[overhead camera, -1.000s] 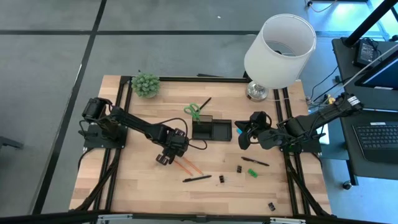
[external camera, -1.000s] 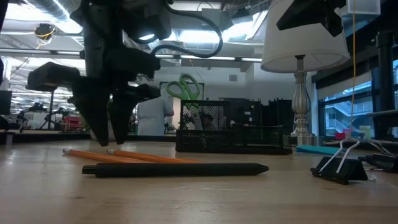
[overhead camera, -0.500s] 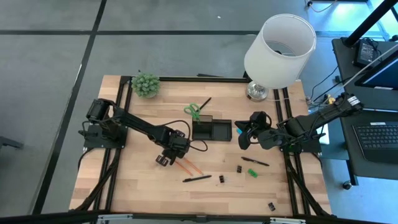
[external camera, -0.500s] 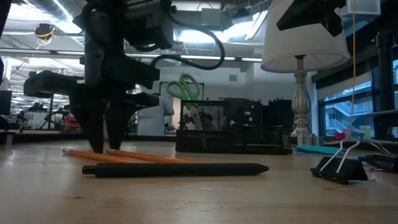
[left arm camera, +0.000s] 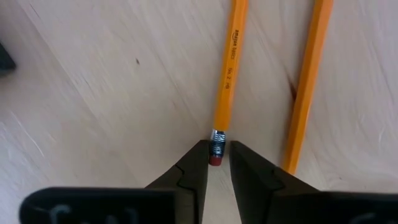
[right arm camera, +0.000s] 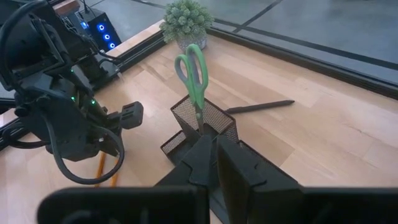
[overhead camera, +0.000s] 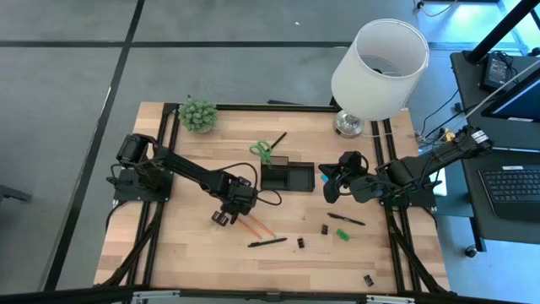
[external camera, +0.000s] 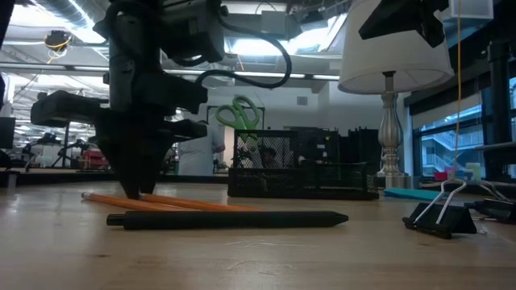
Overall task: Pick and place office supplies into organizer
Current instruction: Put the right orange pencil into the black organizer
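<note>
Two orange pencils (overhead camera: 253, 225) lie side by side on the table, left of a black pen (overhead camera: 267, 243). My left gripper (overhead camera: 221, 218) points down over their left ends, shut on the farther pencil (left arm camera: 229, 68); the other pencil (left arm camera: 308, 81) lies free beside it. The black mesh organizer (overhead camera: 287, 176) stands at mid-table, and the green-handled scissors (right arm camera: 193, 68) stand in it, blades down. My right gripper (overhead camera: 331, 190) hovers shut and empty to the organizer's right. My left gripper pinches the pencil's eraser end (left arm camera: 216, 149) between its two fingertips. The fingers (external camera: 139, 187) come from above, pointing down, and lie across the pencil. The pencil lies flat on the table along its whole length.
A potted plant (overhead camera: 197, 116) stands at the far left and a white-shaded lamp (overhead camera: 378, 63) at the far right. Black clips (overhead camera: 300, 243) (overhead camera: 369, 279), a green piece (overhead camera: 342, 234) and another pen (overhead camera: 346, 219) lie near the right front. A third pen (right arm camera: 258, 107) lies behind the organizer.
My left gripper has sunk a little toward the table, and its fingers have shut about the pencil's eraser end. The pencils have stayed where they were.
</note>
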Robot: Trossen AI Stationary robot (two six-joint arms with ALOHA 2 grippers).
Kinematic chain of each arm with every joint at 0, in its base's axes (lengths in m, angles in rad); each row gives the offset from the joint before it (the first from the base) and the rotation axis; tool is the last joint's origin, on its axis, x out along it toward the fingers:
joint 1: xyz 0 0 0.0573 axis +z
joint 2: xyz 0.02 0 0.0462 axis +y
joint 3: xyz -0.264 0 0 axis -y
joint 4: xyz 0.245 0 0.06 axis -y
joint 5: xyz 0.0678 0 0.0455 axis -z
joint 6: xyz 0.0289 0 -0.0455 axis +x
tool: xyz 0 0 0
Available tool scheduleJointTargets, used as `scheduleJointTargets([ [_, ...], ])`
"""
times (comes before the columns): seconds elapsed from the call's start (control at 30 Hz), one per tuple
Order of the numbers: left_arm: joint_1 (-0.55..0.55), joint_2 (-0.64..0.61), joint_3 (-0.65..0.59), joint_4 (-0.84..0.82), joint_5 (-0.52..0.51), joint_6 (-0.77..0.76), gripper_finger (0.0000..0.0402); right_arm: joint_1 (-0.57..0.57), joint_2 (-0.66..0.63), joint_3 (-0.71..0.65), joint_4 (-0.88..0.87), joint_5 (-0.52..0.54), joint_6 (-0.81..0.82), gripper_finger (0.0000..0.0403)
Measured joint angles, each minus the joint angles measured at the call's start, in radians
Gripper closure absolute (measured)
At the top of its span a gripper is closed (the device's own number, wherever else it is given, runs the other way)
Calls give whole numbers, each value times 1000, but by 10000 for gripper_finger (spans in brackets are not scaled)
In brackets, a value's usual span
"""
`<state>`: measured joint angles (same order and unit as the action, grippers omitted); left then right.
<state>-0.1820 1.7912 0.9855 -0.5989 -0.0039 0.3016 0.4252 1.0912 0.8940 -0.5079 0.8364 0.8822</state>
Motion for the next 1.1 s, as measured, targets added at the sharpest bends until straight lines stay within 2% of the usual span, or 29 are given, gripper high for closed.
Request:
scheduleJointTargets([
  [0.3, 0, 0, -1, 0, -5, 0, 392, 0, 0, 0, 0, 0, 0, 374],
  [0.5, 0, -16, -1, -7, -12, 0, 393, 0, 0, 0, -1, 0, 0, 374],
  [0.73, 2, -134, -3, -65, -98, -4, 395, 0, -1, 0, -3, 0, 0, 374],
  [0.9, 2, -250, -5, -102, -259, 5, 396, 0, -1, 0, -5, 0, 0, 374],
  [1.1, 1, -400, -4, -100, -539, 100, 396, -1, -1, 0, -7, 1, 0, 374],
])
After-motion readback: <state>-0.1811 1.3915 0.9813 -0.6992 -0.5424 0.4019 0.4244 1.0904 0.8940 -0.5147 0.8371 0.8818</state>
